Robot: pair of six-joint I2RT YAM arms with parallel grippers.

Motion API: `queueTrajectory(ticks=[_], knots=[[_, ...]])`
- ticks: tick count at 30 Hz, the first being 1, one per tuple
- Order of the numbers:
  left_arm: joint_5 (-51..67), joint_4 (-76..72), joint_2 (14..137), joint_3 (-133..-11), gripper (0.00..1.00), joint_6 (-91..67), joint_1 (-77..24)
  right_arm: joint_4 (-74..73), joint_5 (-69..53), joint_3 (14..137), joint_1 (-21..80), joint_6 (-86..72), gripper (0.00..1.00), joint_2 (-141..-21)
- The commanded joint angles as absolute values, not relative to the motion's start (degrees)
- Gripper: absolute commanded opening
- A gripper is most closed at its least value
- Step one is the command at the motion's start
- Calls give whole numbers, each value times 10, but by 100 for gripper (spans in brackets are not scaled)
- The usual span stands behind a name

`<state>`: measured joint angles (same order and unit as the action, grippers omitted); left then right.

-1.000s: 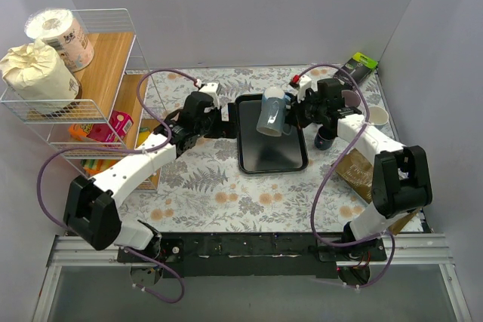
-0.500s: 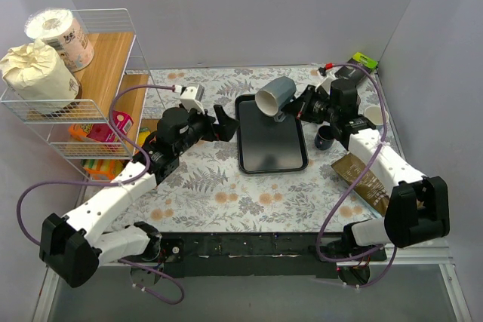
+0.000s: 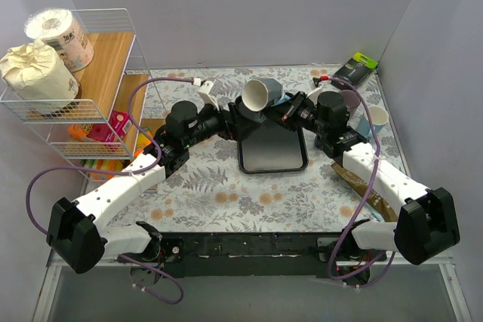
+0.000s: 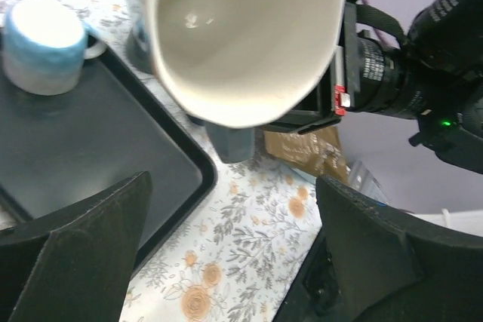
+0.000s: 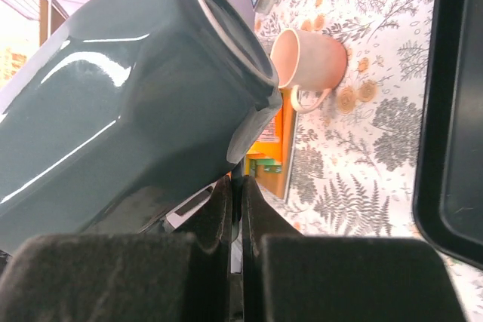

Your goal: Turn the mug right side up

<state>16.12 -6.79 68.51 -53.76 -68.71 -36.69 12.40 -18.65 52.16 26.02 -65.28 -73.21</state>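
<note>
The mug (image 3: 263,96) is grey-blue outside and cream inside. It hangs in the air over the far end of the black tray (image 3: 272,157), tilted, with its mouth facing up and to the left. My right gripper (image 3: 287,109) is shut on its handle. In the right wrist view, the fingers (image 5: 226,209) pinch the handle under the mug (image 5: 128,111). My left gripper (image 3: 230,118) is open and empty, just left of the mug. In the left wrist view, the mug's mouth (image 4: 241,28) fills the top, above the open left gripper (image 4: 232,186).
A wire shelf (image 3: 113,58) with paper rolls stands at the left. A pink mug (image 5: 309,62) sits on the cloth. A small blue-and-white cup (image 4: 41,47) is at the tray's edge. Cups (image 3: 376,116), a brown packet (image 3: 370,182) and a black-green box (image 3: 356,68) lie at the right.
The right gripper has turned the mug so its mouth now points more upward and carried it a little left. The left gripper has moved right, close up to the mug.
</note>
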Motion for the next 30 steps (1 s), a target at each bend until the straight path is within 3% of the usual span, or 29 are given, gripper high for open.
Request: queueTrajectory(ticks=[1, 13, 21, 24, 26, 30], knots=[[226, -105, 688, -566, 86, -693, -378, 232, -123, 519, 273, -739, 1, -687], [171, -109, 709, -582, 66, -700, -393, 201, -80, 539, 308, -737, 1, -685], [91, -89, 718, -592, 44, -699, -401, 198, -57, 551, 342, -730, 1, -689], [83, -85, 721, -593, 42, -701, -401, 195, -58, 551, 348, -730, 1, -691], [81, -85, 724, -595, 36, -702, -402, 195, -59, 548, 353, -729, 1, -691], [67, -74, 724, -597, 14, -701, -404, 194, -58, 545, 356, -730, 1, -691]])
